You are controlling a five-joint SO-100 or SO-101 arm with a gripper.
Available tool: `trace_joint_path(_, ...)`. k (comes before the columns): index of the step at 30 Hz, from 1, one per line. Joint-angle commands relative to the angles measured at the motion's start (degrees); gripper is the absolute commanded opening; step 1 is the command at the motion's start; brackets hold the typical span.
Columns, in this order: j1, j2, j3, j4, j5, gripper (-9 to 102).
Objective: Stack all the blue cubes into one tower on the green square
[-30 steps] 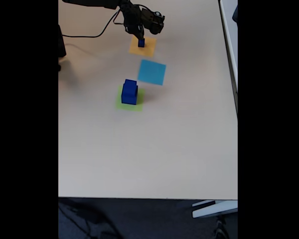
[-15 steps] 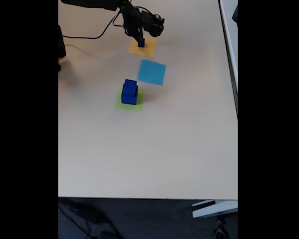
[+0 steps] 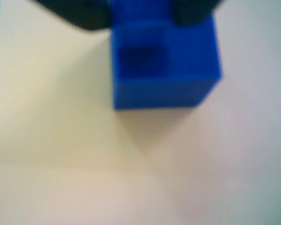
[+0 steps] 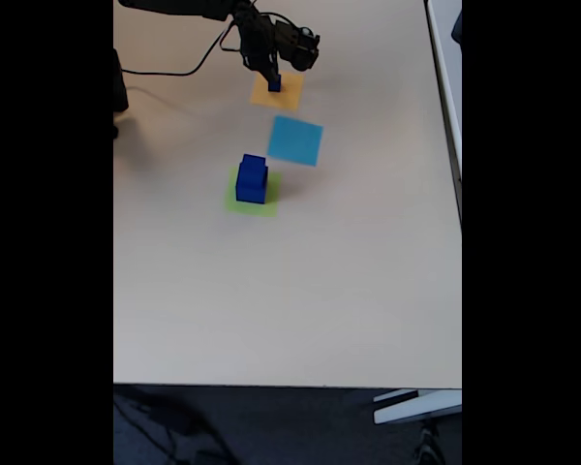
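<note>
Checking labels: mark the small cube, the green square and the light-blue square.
small cube [image 4: 274,84]: fixed view, its side face.
green square [image 4: 271,206]: fixed view, bare right edge.
light-blue square [image 4: 295,139]: fixed view, its middle.

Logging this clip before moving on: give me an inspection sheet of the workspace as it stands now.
Surface: beige table, bare across its near half in the fixed view.
Job's things: two blue cubes stacked on the green square; small blue cube on the orange square.
Clutter: light-blue square, nothing on it.
Grippers: gripper at the small cube; the blurred wrist view leaves grip unclear.
Cables: black cable trailing on the table.
Surroundings: dark floor, white edge.
</note>
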Motion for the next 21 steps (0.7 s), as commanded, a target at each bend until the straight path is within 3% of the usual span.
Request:
trace_joint_path(1,0.79,5.36,-3.87,0.79,-0.44,0)
trace_joint_path(21,11.78,7.65,-9.32,6.15,-14.24,0)
